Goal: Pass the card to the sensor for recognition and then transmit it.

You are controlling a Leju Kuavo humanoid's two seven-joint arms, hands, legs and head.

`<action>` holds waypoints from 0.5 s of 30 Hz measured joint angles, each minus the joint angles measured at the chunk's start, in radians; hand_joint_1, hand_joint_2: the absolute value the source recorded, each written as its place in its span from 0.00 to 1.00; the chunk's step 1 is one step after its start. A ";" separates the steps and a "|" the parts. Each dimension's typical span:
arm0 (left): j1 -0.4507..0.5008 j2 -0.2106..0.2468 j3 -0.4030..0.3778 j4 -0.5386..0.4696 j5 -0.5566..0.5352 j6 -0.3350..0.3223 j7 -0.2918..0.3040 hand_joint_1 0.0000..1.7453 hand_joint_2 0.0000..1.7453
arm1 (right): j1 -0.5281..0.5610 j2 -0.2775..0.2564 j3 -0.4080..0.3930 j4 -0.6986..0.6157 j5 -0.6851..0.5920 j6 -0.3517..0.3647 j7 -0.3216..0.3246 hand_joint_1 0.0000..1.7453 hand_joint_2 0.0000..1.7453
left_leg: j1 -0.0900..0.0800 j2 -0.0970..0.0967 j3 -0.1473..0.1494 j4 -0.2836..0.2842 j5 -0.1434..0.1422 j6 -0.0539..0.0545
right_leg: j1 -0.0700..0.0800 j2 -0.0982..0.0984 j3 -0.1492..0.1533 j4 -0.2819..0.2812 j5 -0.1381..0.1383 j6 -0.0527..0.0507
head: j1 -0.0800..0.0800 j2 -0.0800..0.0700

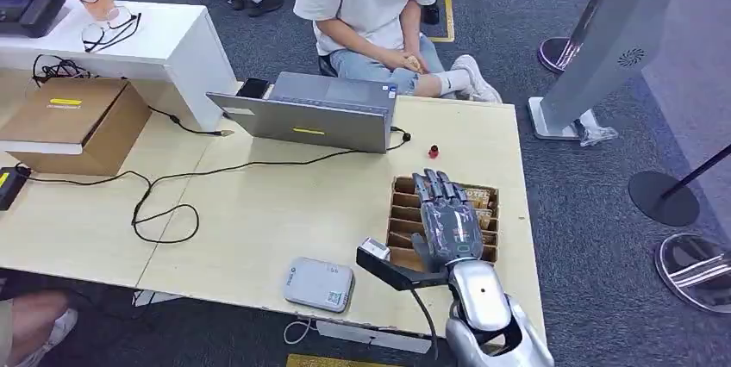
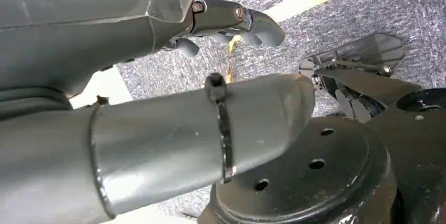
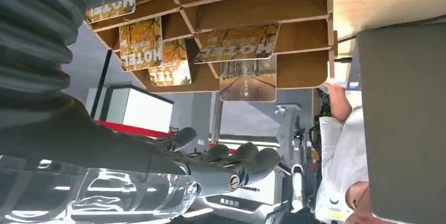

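Cards [image 3: 239, 50], thin glossy rectangles printed with autumn scenery and the word HOTEL, stand in the slots of a brown slatted card rack [image 1: 401, 212] of flat wooden strips. The rack lies on the pale wood-grain desk [image 1: 259, 203], near the desk's right edge and just beyond the desk's near edge. A flat grey sensor [image 1: 320, 284] with rounded corners sits left of the rack, close to the near edge, with bare desk surface between the two. An open grey laptop [image 1: 306, 121] stands behind the rack toward the far edge, a small red knob [image 1: 433, 152] between them. The right hand [image 1: 448, 212], smooth silver-grey with dark fingers, hovers flat over the rack's middle slots, fingers extended side by side and pointing away from the robot, holding nothing; the cards lie directly below and beside its fingers [image 3: 247, 161]. The left hand [image 2: 158, 108] hangs above grey carpet with fingers extended, grasping nothing.
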State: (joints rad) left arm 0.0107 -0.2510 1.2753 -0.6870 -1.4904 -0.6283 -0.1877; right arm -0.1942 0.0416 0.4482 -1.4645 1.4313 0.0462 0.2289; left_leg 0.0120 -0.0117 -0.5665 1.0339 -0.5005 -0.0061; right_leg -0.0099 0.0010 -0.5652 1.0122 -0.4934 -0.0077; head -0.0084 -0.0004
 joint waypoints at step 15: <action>0.000 0.002 0.000 0.000 -0.002 0.005 0.000 0.00 0.00 | -0.002 0.000 0.000 0.002 -0.013 0.002 -0.002 0.57 1.00 | 0.000 0.000 0.000 0.000 0.000 0.000 | 0.000 0.000 0.000 0.000 0.000 0.000 | 0.000 0.000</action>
State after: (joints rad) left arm 0.0104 -0.2491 1.2753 -0.6870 -1.4919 -0.6230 -0.1881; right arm -0.1961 0.0412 0.4482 -1.4630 1.4179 0.0481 0.2274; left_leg 0.0120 -0.0117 -0.5666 1.0339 -0.5005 -0.0061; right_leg -0.0099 0.0010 -0.5652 1.0122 -0.4934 -0.0077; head -0.0084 -0.0004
